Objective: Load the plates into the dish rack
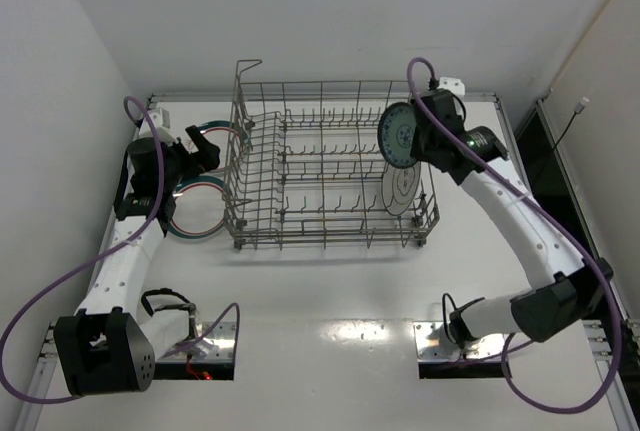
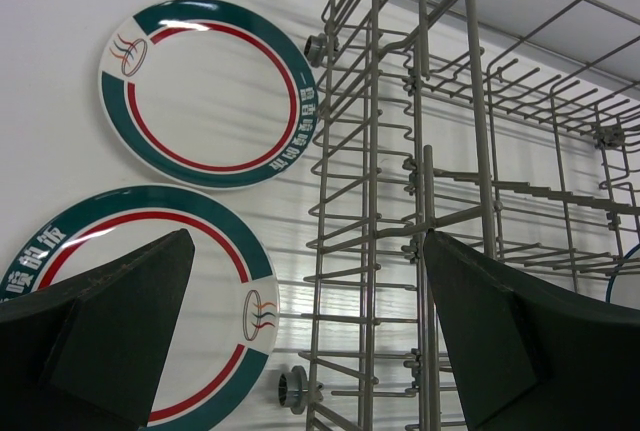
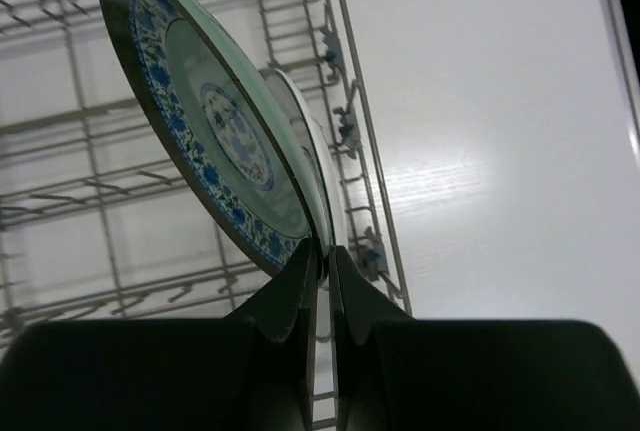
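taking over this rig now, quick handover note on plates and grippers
Left gripper: open, empty, above the two white plates with teal-and-red rim bands, both flat on the table left of the grey wire dish rack.
Right gripper: shut on the rim of the teal-blue patterned plate, held above the rack's right end.
Done: white plate with grey rings stands in the rack.
To do: seat the blue plate, then load both banded plates.
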Motion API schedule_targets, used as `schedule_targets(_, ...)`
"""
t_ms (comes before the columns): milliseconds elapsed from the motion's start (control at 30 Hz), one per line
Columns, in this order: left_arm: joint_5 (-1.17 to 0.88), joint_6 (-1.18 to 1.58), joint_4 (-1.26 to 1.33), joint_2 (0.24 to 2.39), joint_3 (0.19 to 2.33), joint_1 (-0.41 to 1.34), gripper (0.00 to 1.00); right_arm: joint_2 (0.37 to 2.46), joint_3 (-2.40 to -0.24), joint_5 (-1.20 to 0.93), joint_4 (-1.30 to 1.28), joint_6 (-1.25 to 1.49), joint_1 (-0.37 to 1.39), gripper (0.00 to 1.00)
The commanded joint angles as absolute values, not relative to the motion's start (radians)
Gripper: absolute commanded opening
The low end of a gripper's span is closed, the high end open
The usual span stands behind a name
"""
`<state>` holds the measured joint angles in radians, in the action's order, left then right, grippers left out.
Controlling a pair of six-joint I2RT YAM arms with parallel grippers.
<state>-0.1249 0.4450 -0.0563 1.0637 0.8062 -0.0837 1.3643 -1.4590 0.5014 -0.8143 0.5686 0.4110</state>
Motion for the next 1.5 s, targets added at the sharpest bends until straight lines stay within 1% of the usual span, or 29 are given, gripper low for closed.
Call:
schedule_targets(0,-0.121,0.428,-0.031,1.060,0.828,-0.072,0.99,1.419,-1.503,0.670,-0.868,0.557,0.455,0.00)
schedule_targets(100,-0.121,0.428,-0.031,1.060,0.828,-0.072,0.99,1.497,-1.551,0.706,-0.911,0.557,0.488,0.00)
schedule_targets(233,-0.121,0.428,-0.031,1.060,0.828,-0.072,0.99,1.552,-1.588,0.748,-0.949,0.557,0.529,0.00)
schedule_targets(467,-0.121,0.428,-0.031,1.060,0.828,-0.072,0.99,1.667,-1.647,0.758,-1.011,0.591,0.575,0.00)
schedule_targets(567,-0.121,0.428,-0.031,1.060,0.828,-0.072,0.99,1.698,-1.658,0.769,-1.046,0.613,0.584,0.00)
schedule_targets(767,-0.121,0.428,-0.031,1.060,0.828,-0.072,0.99,1.686,-1.658,0.811,-1.058,0.627,0.594,0.00)
schedule_targets(867,-0.121,0.428,-0.031,1.060,0.828,-0.072,0.99,1.696,-1.747,0.868,-1.107,0.597,0.594,0.00)
schedule_targets(1000,-0.121,0.428,-0.031,1.060,0.828,-0.072,0.99,1.736,-1.827,0.888,-1.185,0.588,0.583,0.00)
schedule_targets(1200,-0.121,0.428,-0.031,1.051,0.828,-0.072,0.99,1.782,-1.827,0.876,-1.204,0.578,0.583,0.00)
schedule_targets(1267,-0.121,0.428,-0.031,1.051,0.828,-0.072,0.99,1.793,-1.795,0.867,-1.204,0.578,0.583,0.00)
schedule_targets(1467,-0.121,0.428,-0.031,1.051,0.828,-0.072,0.99,1.825,-1.772,0.807,-1.183,0.578,0.583,0.00)
